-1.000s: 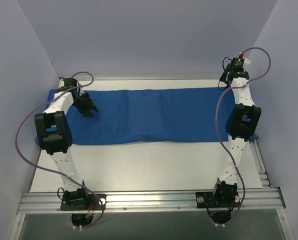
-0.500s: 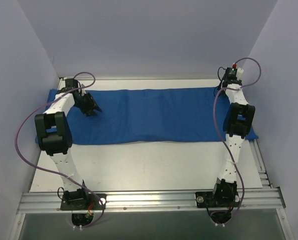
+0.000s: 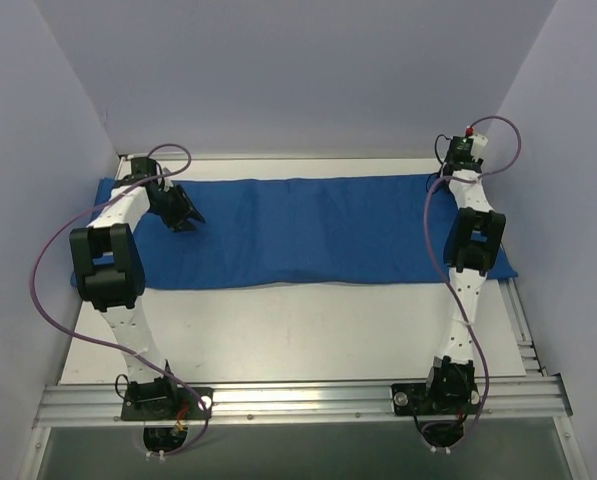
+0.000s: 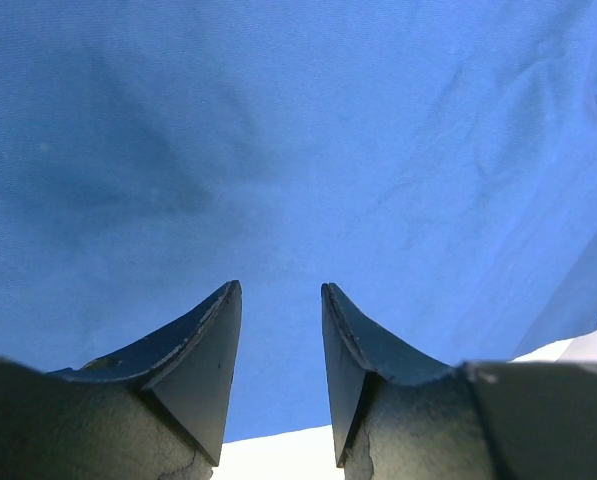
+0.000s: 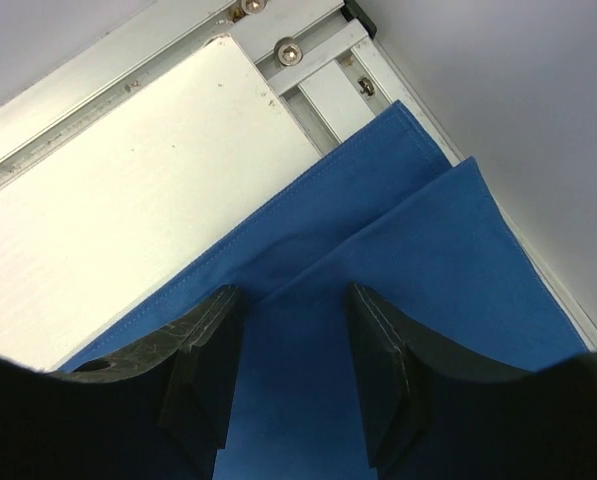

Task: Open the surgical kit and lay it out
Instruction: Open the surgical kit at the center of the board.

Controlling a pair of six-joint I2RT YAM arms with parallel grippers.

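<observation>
The surgical kit shows as a royal-blue cloth (image 3: 318,230) lying flat in a long strip across the back of the white table (image 3: 298,330). My left gripper (image 3: 185,218) hovers low over the cloth's left part. In the left wrist view the left gripper (image 4: 281,290) is open, with smooth blue cloth (image 4: 278,130) and a strip of white table beyond the gap. My right gripper (image 3: 450,178) is at the cloth's far right corner, mostly hidden under its wrist. In the right wrist view the right gripper (image 5: 290,290) is open, straddling a layered hem of the cloth (image 5: 448,260) with its tips at the fabric.
An aluminium rail (image 5: 308,60) with bolts runs just past the cloth's far right corner. Pale walls close in on the left, back and right. Bare table (image 5: 128,170) lies beside the hem. A metal frame (image 3: 298,400) carries both arm bases.
The right arm has come down toward the table and its jaws have narrowed. The left gripper has shifted slightly right over the cloth.
</observation>
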